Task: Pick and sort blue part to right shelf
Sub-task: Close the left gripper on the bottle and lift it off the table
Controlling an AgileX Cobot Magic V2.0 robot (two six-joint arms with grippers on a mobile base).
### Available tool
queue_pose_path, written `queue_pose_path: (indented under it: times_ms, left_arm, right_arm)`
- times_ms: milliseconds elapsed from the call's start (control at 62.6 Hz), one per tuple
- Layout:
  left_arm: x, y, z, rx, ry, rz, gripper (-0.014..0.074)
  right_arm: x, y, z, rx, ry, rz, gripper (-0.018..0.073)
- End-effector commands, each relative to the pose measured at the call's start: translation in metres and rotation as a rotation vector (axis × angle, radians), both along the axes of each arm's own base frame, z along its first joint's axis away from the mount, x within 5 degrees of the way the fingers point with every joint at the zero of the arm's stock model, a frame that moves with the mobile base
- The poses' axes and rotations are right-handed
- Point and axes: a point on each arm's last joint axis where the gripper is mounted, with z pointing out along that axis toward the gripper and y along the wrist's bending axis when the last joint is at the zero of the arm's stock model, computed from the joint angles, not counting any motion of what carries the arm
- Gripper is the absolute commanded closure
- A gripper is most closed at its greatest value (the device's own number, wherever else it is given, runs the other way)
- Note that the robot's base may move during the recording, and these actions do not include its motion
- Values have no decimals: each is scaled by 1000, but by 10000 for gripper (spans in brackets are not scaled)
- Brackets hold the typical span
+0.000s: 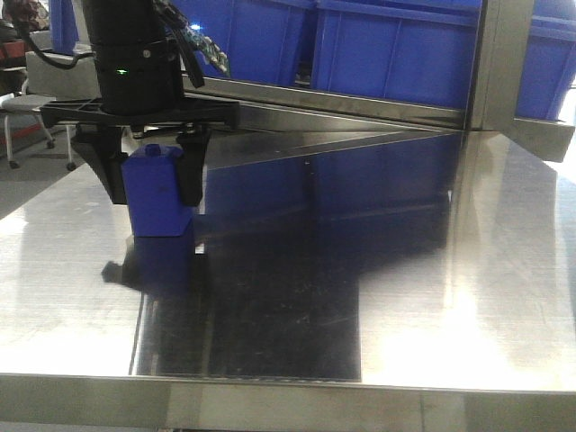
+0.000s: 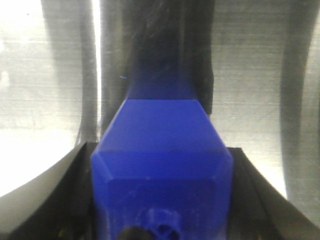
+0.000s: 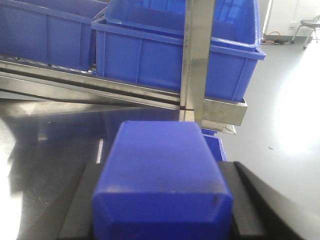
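L: your left gripper [image 1: 151, 193] is clamped on blue part [image 1: 160, 214], upright on steel table [image 1: 450, 297] | R: your right gripper [image 3: 162, 169] is clamped on second blue part [image 3: 160, 150], facing right shelf [image 3: 197, 60] and its bins [image 3: 150, 60]

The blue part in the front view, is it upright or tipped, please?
Upright: the blue part has its nub on top, base down.

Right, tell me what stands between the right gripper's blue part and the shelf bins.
The blue part, clamped in the right gripper, faces the steel upright post of the right shelf, which stands straight ahead in front of the blue bins. The front rail runs below them. Nothing else visible intervenes.
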Motion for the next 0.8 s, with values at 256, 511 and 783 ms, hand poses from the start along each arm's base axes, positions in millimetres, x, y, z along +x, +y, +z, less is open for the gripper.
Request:
queue_pose_path:
  times_ms: [256,511,783]
  left_arm:
    - [-16,3,56,-71,-102,-85,232]
    - [-44,5,97,-155,-177,-414,232]
    - [-71,21,104,-211,-472,-518,232]
  right_arm:
    - [-1,0,19,-11,-124,1,186]
    - [-1,0,19,-11,-124,1,186]
    - [-1,0,19,-11,-124,1,186]
